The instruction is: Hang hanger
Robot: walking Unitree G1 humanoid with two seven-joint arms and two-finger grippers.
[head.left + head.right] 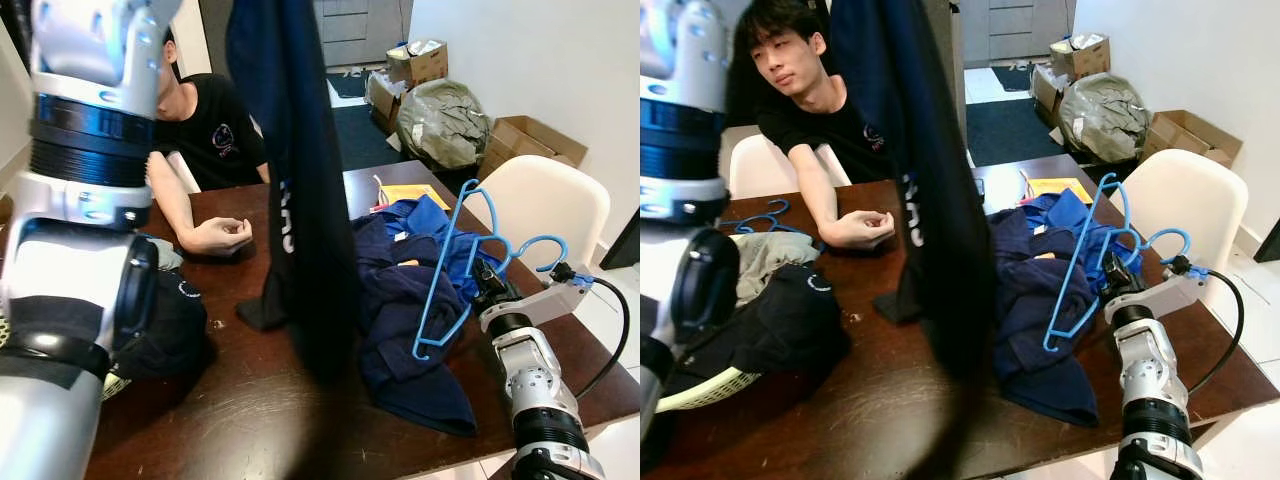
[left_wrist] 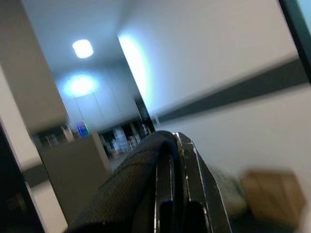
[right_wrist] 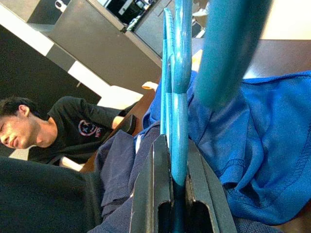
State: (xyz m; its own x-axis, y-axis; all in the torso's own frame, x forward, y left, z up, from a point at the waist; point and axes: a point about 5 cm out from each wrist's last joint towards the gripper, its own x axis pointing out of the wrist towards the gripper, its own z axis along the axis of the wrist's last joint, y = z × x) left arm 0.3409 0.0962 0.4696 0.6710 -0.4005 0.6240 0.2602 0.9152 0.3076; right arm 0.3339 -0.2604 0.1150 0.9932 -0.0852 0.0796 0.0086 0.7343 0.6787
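A: status on the hanger?

B: right gripper (image 1: 487, 283) at lower right of the head view, fingers clamped on the blue hanger (image 1: 452, 270); wrist view shows the blue bar pinched between both black fingers (image 3: 151, 194); hanger held clear above the pile of blue clothes (image 1: 1040, 300), hook end up and right, near the white chair (image 1: 555, 205).

A: left side?

B: left arm (image 1: 85, 200) raised high at the left edge; left gripper (image 2: 177, 194) clenched on a dark garment (image 1: 295, 170), cloth seen bunched between the fingers; garment hangs in the centre of the frame, hem touching the table (image 1: 880, 400).

A: why that setup?

B: my read: garment lifted so it drapes open, hanger brought up beside it to feed into the neck; hanger and garment are still apart, so threading not yet done.

A: any text?

B: white lettering running down the garment, too blurred to read; round logo on the seated person's (image 1: 805, 100) black shirt, unreadable; their hand (image 1: 222, 236) rests on the table, close to the hem; watch that.

A: other clutter?

B: second blue hanger (image 1: 765, 218) far left, basket (image 1: 710, 385) with dark clothes, cardboard boxes (image 1: 530, 145) behind.
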